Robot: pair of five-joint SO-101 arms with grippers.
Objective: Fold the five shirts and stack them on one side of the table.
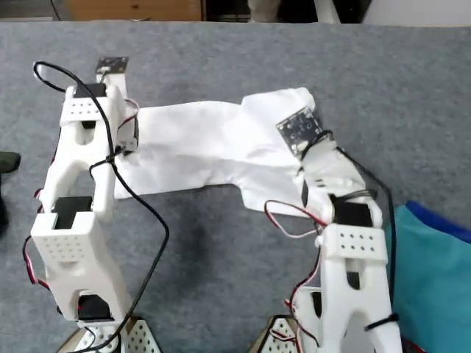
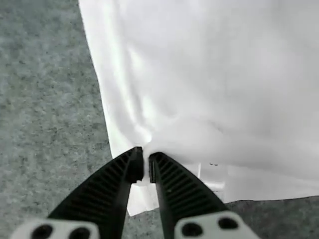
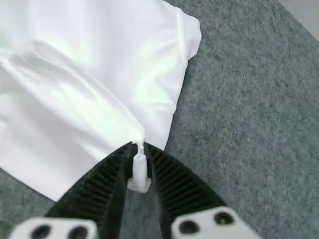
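Note:
A white shirt (image 1: 213,147) lies spread across the grey table between my two arms. My left gripper (image 2: 144,162) is shut on a pinch of the white shirt (image 2: 209,74) near its left edge. In the right wrist view my right gripper (image 3: 137,149) is shut on a raised fold of the white shirt (image 3: 89,84), with a tuft of cloth squeezed between the fingers. From above, the left gripper (image 1: 126,143) sits at the shirt's left end and the right gripper (image 1: 305,158) at its right end.
A teal and blue garment (image 1: 434,279) lies at the table's right edge beside the right arm. Grey carpet-like table surface (image 1: 221,243) stretches in front of the shirt. Cables trail over both arms. A dark object (image 1: 7,162) sits at the left edge.

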